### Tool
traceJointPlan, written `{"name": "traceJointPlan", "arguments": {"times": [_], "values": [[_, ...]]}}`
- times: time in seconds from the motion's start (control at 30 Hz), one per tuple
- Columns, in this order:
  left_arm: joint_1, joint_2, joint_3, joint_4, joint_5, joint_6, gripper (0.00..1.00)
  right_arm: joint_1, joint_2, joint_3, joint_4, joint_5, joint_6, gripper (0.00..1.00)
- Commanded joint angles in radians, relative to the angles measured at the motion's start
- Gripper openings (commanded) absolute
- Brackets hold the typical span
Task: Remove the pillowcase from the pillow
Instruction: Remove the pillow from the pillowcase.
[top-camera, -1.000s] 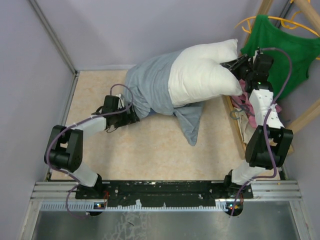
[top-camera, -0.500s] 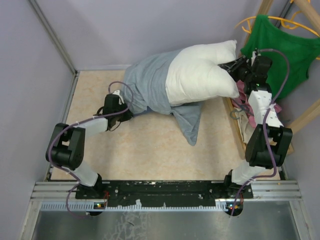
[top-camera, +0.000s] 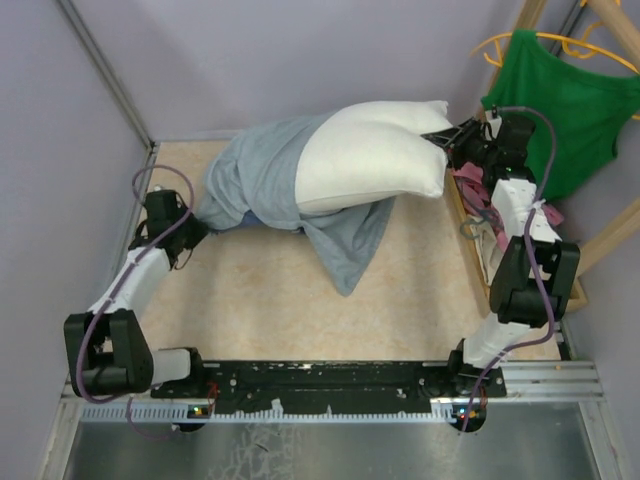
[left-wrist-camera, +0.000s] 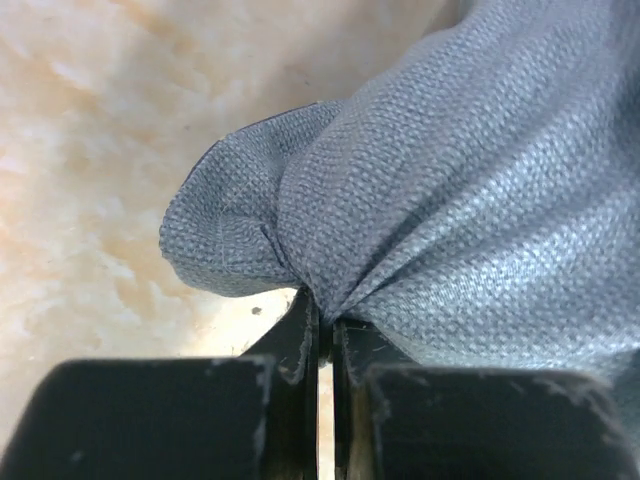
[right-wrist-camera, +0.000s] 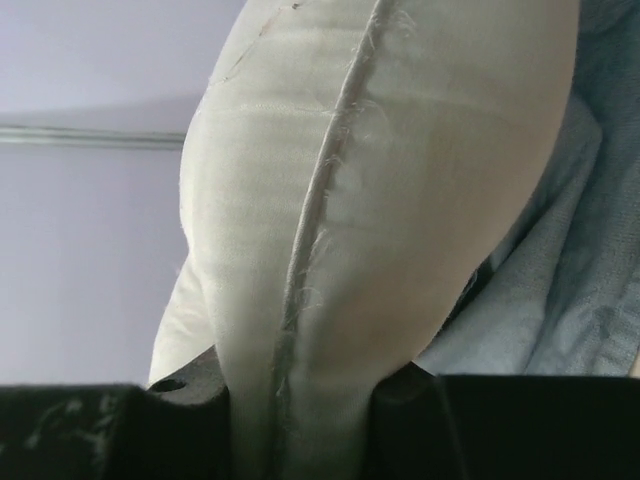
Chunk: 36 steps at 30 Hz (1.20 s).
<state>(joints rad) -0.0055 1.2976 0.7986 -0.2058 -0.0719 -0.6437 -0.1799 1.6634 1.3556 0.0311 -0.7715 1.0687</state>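
Left side of the overhead view: left gripper (top-camera: 193, 232), jaws pressed together on a pinched fold of the pillowcase (top-camera: 250, 180), low over the table (top-camera: 250, 310). Close up from the left wrist: woven grey-blue cloth, gathered into creases right at the pinch, with a loose lobe bulging to the left. Probably gripped at the sack's closed end, ready for a pull away to the left.

Upper right of that view: right gripper (top-camera: 452, 138), jaws clamped on the bare end of the pillow (top-camera: 370, 160), apparently as an anchor against that pull. From the right wrist: plump white cushion squeezed narrow between the jaws, a frayed seam running up the middle, pale blue cloth behind at the right.

Pillow lying across the upper middle of the frame, right half bare, left half inside the pillowcase, a loose flap of the case trailing down toward centre frame. Judged about halfway off. Soft, slack cloth, prone to bunching on the stuffing; steady opposite pulls probably needed. Green tank top (top-camera: 570, 100) and pink garment (top-camera: 468, 183) at the right edge, no part of the job.
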Motion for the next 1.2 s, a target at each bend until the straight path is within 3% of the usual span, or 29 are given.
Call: {"name": "traceJointPlan", "arguments": {"times": [0.0,0.23,0.43,0.47,0.53,0.57,0.63,0.73,0.8,0.97,1.17], "values": [[0.230,-0.007,-0.041,-0.194,-0.129,-0.035,0.00,-0.141,-0.019,0.135,0.311,0.065,0.099,0.00],[0.289,-0.017,-0.016,-0.245,-0.130,-0.023,0.00,-0.175,0.023,0.199,0.242,0.064,0.057,0.00],[0.344,-0.059,-0.015,-0.270,-0.146,-0.016,0.15,-0.176,0.009,0.236,0.094,0.111,-0.080,0.00],[0.356,-0.070,-0.016,-0.269,-0.142,-0.021,0.28,-0.176,0.015,0.250,0.080,0.110,-0.088,0.00],[0.397,-0.087,-0.018,-0.268,-0.119,-0.033,0.67,-0.178,0.035,0.285,0.067,0.092,-0.093,0.00],[0.419,-0.091,-0.017,-0.264,-0.099,-0.029,0.82,-0.181,0.047,0.305,0.057,0.079,-0.094,0.00],[0.439,-0.092,0.009,-0.267,-0.059,0.004,0.93,-0.182,0.071,0.344,0.027,0.055,-0.109,0.00],[0.427,-0.117,0.064,-0.223,0.138,0.132,0.94,-0.163,0.082,0.381,-0.021,0.031,-0.160,0.00],[0.377,-0.152,0.070,-0.128,0.266,0.205,1.00,-0.131,0.081,0.400,-0.078,0.036,-0.220,0.00],[0.008,-0.072,0.220,-0.036,0.127,0.308,1.00,-0.002,0.092,0.464,-0.233,0.071,-0.379,0.00],[-0.081,0.217,0.446,0.066,0.218,0.307,1.00,0.072,0.089,0.454,-0.286,0.069,-0.427,0.00]]}}
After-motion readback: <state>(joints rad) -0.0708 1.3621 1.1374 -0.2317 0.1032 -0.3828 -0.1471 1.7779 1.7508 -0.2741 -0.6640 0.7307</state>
